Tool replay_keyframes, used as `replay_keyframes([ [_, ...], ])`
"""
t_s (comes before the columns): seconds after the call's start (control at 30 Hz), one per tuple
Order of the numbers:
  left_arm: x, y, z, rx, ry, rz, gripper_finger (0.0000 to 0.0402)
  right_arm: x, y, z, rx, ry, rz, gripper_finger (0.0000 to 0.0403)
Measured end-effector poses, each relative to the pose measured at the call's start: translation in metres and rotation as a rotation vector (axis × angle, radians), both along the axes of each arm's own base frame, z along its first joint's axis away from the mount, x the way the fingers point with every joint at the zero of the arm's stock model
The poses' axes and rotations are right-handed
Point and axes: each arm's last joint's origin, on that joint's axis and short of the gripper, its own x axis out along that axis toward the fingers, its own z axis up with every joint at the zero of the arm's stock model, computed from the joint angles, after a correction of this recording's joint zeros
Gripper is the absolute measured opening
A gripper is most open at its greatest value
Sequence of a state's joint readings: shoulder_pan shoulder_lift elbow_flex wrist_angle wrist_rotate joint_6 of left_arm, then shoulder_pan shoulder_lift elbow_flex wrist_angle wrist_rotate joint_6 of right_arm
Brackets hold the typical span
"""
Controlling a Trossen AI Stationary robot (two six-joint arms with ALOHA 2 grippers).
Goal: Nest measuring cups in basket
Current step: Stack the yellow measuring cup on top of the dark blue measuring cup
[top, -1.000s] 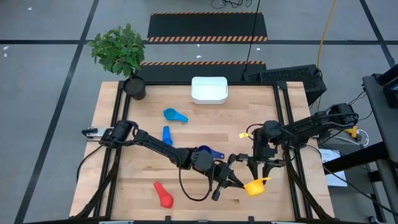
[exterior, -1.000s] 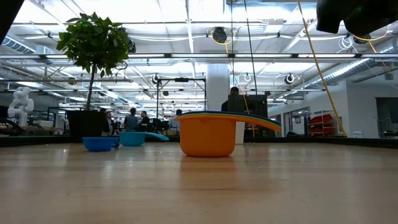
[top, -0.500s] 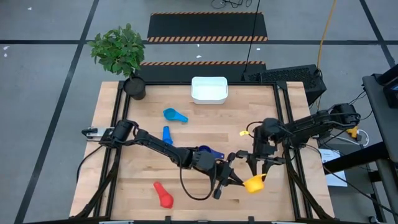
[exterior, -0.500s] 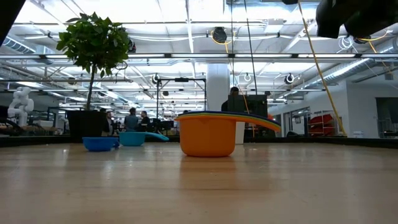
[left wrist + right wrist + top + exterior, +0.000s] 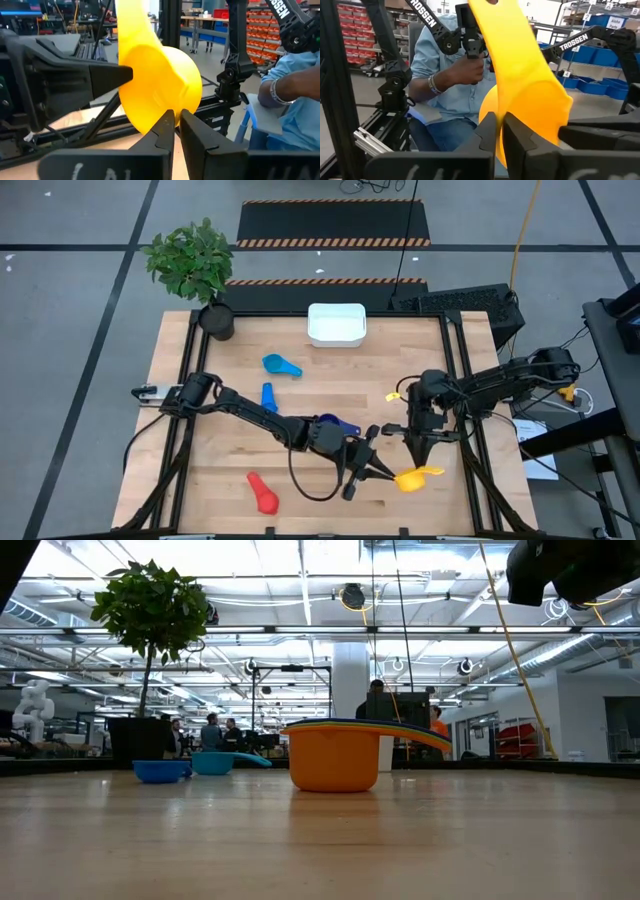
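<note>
A yellow measuring cup (image 5: 408, 477) hangs between both grippers near the table's right front, handle (image 5: 433, 472) toward the right edge. My left gripper (image 5: 378, 471) is shut on it from the left, my right gripper (image 5: 418, 459) from the far side. Light blue (image 5: 280, 364), blue (image 5: 268, 396), dark blue (image 5: 335, 423) and red (image 5: 262, 492) cups lie on the table. The low view shows an orange cup (image 5: 335, 758) standing on its base with coloured cups nested inside. The white basket (image 5: 336, 323) stands at the far edge. My left gripper pinches the yellow cup's bowl wall (image 5: 160, 107) between its two fingers, coming level from the table's left. The cup is off the table, its handle (image 5: 131, 22) rising past the fingers in the left wrist view. My right gripper pinches the yellow cup where handle meets bowl (image 5: 506, 107), fingers (image 5: 485, 127) pointing level toward the table's front. The handle (image 5: 512, 40) stretches away from the fingers in the right wrist view, and the bowl (image 5: 540, 117) sits beside them.
A dark pot with a green plant (image 5: 193, 265) occupies the far left corner. A person in a light blue shirt (image 5: 447, 95) sits beyond the table's front edge. Black frame rails (image 5: 458, 360) edge the table. Bare wood lies between the basket and the arms.
My right gripper, with fingers spread behind the yellow cup a second ago, has shut on it. The cup has turned about, its handle swinging from the far right toward the right edge. The left arm has kept its hold.
</note>
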State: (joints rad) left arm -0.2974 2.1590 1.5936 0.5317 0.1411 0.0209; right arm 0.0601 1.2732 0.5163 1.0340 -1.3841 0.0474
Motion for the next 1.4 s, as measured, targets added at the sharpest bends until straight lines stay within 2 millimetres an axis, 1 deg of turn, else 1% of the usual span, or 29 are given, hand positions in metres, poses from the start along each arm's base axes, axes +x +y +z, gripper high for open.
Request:
replay_keyframes([
  [0.13, 0.0, 0.0, 0.0, -0.012, 0.008, 0.0, 0.0069, 0.001, -0.001, 0.0, 0.002, -0.009, -0.019, 0.0001],
  [0.37, 0.0, 0.0, 0.003, -0.039, -0.025, 0.008, 0.017, 0.001, -0.001, 0.0, 0.005, -0.031, -0.046, 0.0001],
  [0.47, 0.0, 0.0, 0.003, -0.039, -0.025, 0.015, 0.0193, 0.002, -0.001, 0.0, 0.006, -0.033, -0.055, 0.0],
  [0.57, 0.001, 0.0, 0.004, -0.037, -0.033, 0.016, 0.0191, 0.002, -0.001, 0.001, 0.006, -0.034, -0.055, 0.0],
  [0.73, 0.001, 0.0, 0.004, -0.032, -0.036, 0.015, 0.0161, 0.001, -0.001, 0.002, 0.012, -0.029, -0.061, 0.0],
  [0.83, 0.0, 0.0, 0.003, -0.027, -0.034, 0.024, 0.0154, 0.003, -0.002, 0.003, 0.026, -0.021, -0.104, 0.0001],
  [0.93, 0.001, 0.0, 0.001, -0.028, -0.021, 0.061, 0.0165, 0.004, -0.006, 0.007, 0.045, -0.019, -0.152, 0.0002],
  [1.1, 0.002, 0.002, 0.001, -0.027, -0.024, 0.123, 0.0202, 0.006, -0.012, 0.007, 0.067, 0.016, -0.224, 0.0002],
  [1.2, 0.002, 0.004, 0.001, -0.027, -0.031, 0.15, 0.0204, 0.007, -0.016, 0.007, 0.072, 0.029, -0.245, 0.0002],
  [1.23, 0.003, 0.004, 0.002, -0.023, -0.033, 0.155, 0.0196, 0.007, -0.016, 0.007, 0.074, 0.032, -0.25, 0.0002],
  [1.3, 0.003, 0.005, 0.002, -0.011, -0.037, 0.172, 0.0169, 0.007, -0.016, 0.007, 0.079, 0.035, -0.267, 0.0002],
  [1.37, 0.003, 0.006, 0.002, -0.006, -0.04, 0.178, 0.0129, 0.008, -0.016, 0.007, 0.083, 0.039, -0.282, 0.0002],
  [1.4, 0.004, 0.009, 0.002, -0.01, -0.047, 0.219, 0.0106, 0.007, -0.016, 0.006, 0.075, 0.051, -0.262, 0.0002],
])
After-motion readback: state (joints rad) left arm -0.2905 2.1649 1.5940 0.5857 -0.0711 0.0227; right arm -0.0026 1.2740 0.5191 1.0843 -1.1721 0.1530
